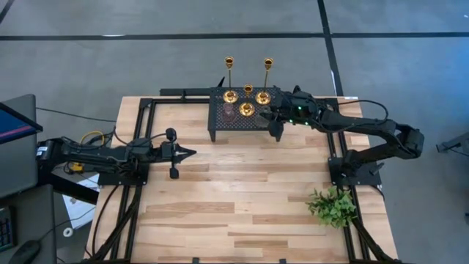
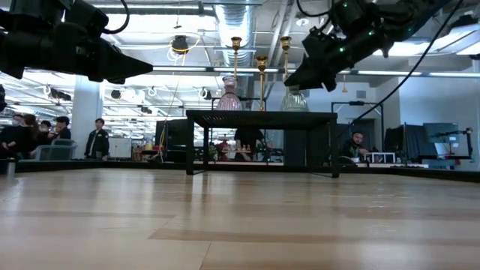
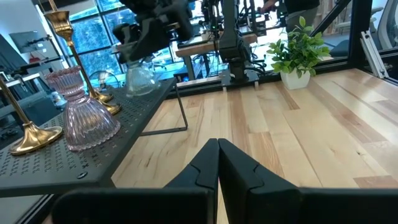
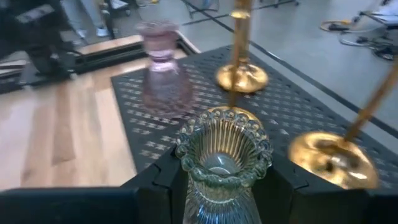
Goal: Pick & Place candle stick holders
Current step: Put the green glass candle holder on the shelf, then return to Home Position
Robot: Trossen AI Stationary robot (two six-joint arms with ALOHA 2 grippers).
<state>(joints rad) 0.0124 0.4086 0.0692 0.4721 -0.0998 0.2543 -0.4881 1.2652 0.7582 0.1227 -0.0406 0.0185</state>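
Observation:
Three gold candlesticks stand on their round bases on the black perforated rack at the table's far side. The pink holder stands on the rack too. My right gripper reaches over the rack's right end and is shut on the grey-green ribbed holder, which also shows in the low view. My left gripper is shut and empty above the table's left middle, pointing toward the right. My right gripper pinches the grey-green holder's neck, just below its beaded rim, between its two fingers, one on each side. The fingers come slanting down from the table's right. The holder is upright, and its base looks level with the rack's top.
A leafy green plant stands near the table's right front. The gold candlesticks stand close behind and beside the held holder. Black frame rails run along the table's edges. Bare wood lies in front of the rack.

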